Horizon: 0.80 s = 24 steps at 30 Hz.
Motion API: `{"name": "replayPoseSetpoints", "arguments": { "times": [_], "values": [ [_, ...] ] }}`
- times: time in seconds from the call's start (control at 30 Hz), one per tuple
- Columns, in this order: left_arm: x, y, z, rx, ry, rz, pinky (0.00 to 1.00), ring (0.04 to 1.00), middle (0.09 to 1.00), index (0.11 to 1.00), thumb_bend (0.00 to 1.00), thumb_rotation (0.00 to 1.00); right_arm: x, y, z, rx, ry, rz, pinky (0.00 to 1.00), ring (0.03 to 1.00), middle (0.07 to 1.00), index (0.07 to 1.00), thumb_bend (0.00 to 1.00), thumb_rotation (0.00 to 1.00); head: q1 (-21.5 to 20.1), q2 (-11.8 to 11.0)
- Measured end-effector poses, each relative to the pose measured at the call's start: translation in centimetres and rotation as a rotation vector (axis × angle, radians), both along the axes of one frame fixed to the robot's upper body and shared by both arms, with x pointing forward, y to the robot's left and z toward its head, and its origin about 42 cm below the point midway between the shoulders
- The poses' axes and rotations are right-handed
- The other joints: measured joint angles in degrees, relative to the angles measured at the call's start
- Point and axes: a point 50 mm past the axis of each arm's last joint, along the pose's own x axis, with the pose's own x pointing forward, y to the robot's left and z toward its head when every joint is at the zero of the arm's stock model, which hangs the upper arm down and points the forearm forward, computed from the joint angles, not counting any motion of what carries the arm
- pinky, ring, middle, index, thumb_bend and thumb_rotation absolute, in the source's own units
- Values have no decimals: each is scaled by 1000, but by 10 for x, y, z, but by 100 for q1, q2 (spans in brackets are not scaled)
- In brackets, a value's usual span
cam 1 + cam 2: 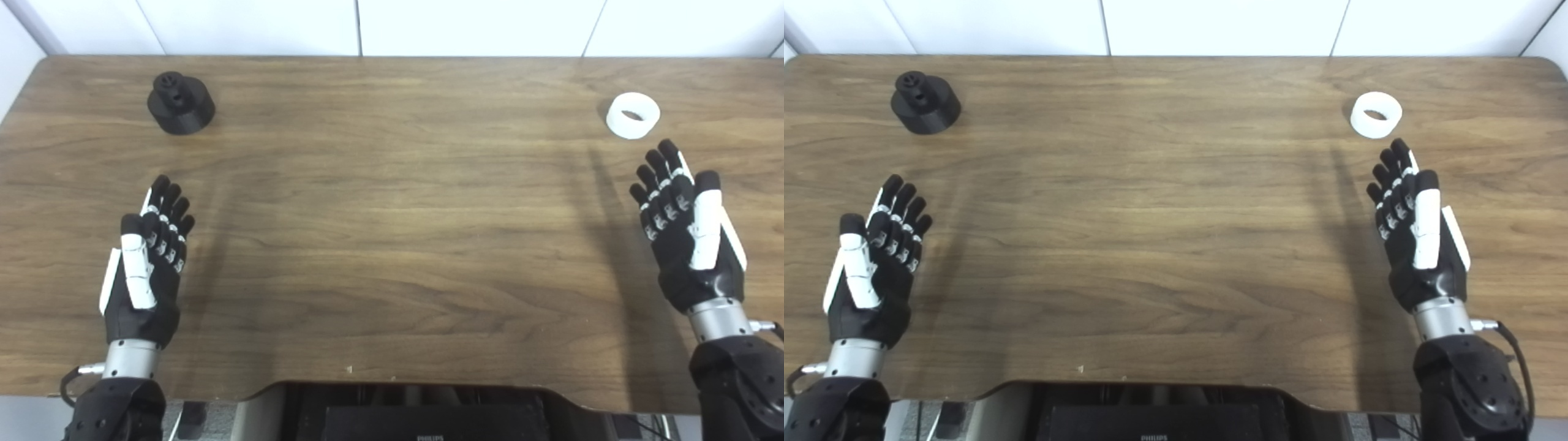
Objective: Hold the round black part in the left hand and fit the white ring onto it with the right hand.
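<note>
Left eye view showed both hands empty above the wooden tabletop [392, 245], nothing yet grasped. The left hand [147, 269] hovered near the front left, its fingers [168, 202] extended and held close together, holding nothing. The round black part [180, 103] stood upright at the far left, its narrower stub pointing up, well apart from that hand. The right hand [689, 236] was likewise open, fingers straight; its fingertips were near the white ring [633, 115], which lay flat with its hole upward at the far right. The step in hand appeared to be the reach. To do it well, the left hand should probably travel forward and close round the wide base, leaving the stub exposed, while the right pinches the ring by its outer wall so the bore stays clear.
</note>
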Motion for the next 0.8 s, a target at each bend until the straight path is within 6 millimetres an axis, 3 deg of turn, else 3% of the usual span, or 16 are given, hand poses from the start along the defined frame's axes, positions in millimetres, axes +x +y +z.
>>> {"name": "replayPoseSetpoints", "arguments": {
  "times": [0.5, 0.8],
  "values": [
    [-14, 4, -16, 29, 19, -2, 1000, 1000, 1000, 1000, 710, 1000, -10, 1, -13, -14, -8, -10, 1000, 1000, 1000, 1000, 635, 1000, 105, -694],
    [-17, 6, -21, 40, 13, -7, 1000, 1000, 1000, 1000, 727, 1000, -15, 1, -19, -34, 1, -12, 1000, 1000, 1000, 1000, 628, 1000, 184, -695]
  ]
}}
